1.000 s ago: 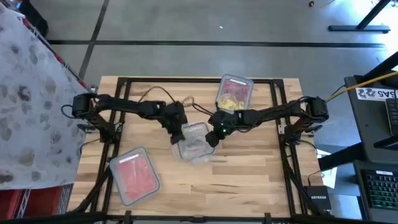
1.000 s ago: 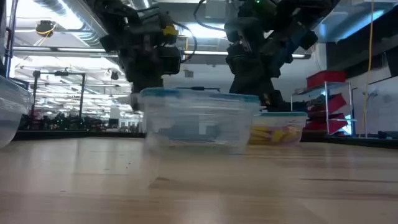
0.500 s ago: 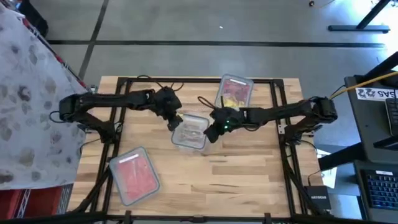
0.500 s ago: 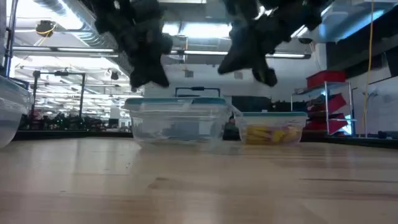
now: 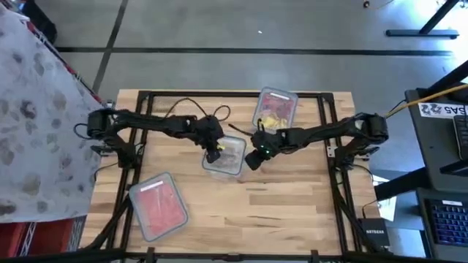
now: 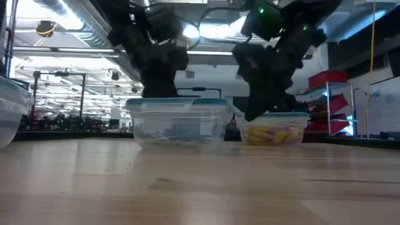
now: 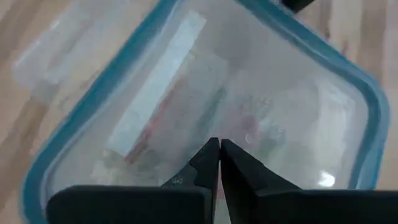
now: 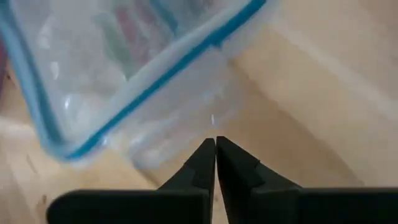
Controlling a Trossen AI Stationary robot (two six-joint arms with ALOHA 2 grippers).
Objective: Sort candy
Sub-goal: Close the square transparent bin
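While hovering over the tabletop (image 5: 292,212):
My left jaws (image 7: 219,144): closing empty above the lidded middle container (image 5: 224,155).
My right jaws (image 8: 215,142): pinching nothing beside it.

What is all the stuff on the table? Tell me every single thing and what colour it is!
Table: one, light wood with a black frame, fills the middle of the high view.
Middle container: one, clear plastic with a blue-rimmed lid on, at the table's centre; pale contents, too blurred to name.
Yellow-candy container: one, clear, at the far edge; yellow candy inside, with some red beside it.
Red-candy container: one, clear, near the front left; filled with red candy.
Left gripper: one, dark, fingers shut, over the middle container's lid.
Right gripper: one, dark, fingers shut, at the middle container's right edge.
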